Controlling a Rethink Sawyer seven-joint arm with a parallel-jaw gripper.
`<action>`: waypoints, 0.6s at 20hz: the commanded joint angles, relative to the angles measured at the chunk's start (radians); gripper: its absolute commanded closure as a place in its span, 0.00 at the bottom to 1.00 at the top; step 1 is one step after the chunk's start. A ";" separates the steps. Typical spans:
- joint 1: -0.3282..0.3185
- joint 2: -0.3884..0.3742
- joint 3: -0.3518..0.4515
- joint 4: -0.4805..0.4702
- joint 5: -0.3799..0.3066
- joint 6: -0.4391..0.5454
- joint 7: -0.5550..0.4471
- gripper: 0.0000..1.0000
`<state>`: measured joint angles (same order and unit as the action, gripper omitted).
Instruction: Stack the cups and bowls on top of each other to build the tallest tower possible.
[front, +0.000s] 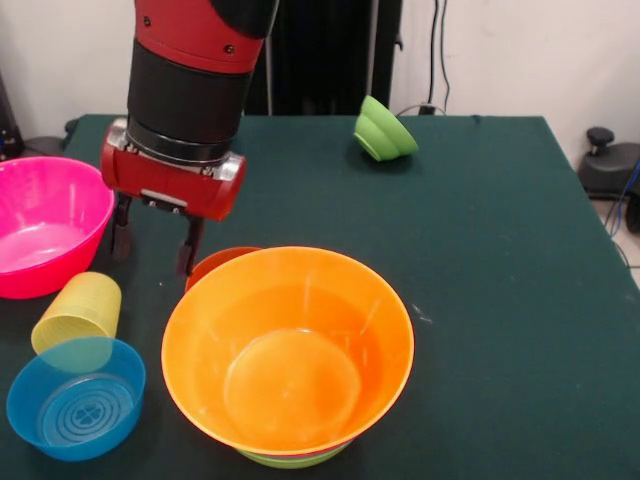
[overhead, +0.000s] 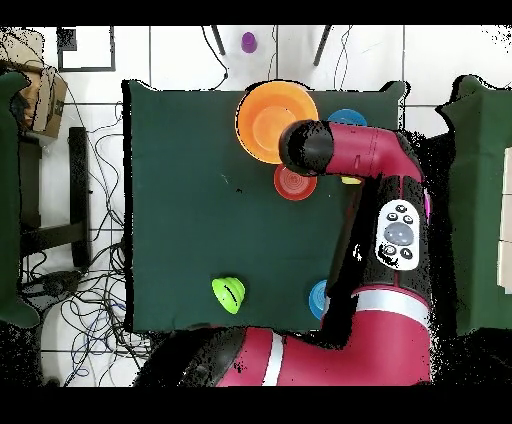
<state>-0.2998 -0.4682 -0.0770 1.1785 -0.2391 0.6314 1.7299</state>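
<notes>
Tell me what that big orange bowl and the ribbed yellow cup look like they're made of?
Both look like plastic. The big glossy orange bowl is translucent, with light reflecting off its inside. The tapered ribbed yellow cup also seems translucent, showing through the blue bowl's rim.

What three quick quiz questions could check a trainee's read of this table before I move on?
1. True or false: the gripper holds a bowl.
2. Which lies on its side: A) yellow cup B) big orange bowl C) pink bowl?
3. What colour is the bowl tipped over near the table's far edge?

Key: 1 false, its fingers are open and empty. 2 A. 3 lime green.
</notes>
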 joint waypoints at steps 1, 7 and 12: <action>-0.013 -0.005 0.055 0.105 0.026 -0.004 0.103 0.00; -0.048 -0.023 0.106 0.153 0.083 -0.023 0.099 0.00; -0.058 -0.083 0.110 0.235 0.115 -0.031 0.087 0.00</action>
<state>-0.3413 -0.5107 -0.0653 1.2571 -0.1552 0.6312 1.7299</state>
